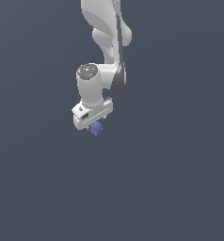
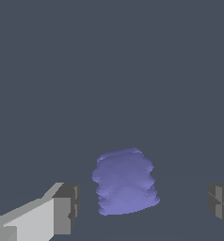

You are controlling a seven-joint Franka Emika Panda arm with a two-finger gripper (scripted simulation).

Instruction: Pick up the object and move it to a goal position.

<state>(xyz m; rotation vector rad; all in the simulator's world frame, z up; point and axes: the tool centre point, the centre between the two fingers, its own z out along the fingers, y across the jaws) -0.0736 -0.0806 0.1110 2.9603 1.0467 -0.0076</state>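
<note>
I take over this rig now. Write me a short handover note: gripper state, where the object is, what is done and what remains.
Gripper: open, with its grey-tipped fingers on both sides of the object, gaps visible on each side, not touching it.
Object: the small violet-blue bumpy lump sits between the fingers; in the exterior view it shows just under the white gripper head.
Done: gripper is placed around the lump.
Left: close the fingers, lift, carry to the goal. No goal marker is visible in either view.

Violet-blue ridged object, white claw w/ dark-grey pads.
</note>
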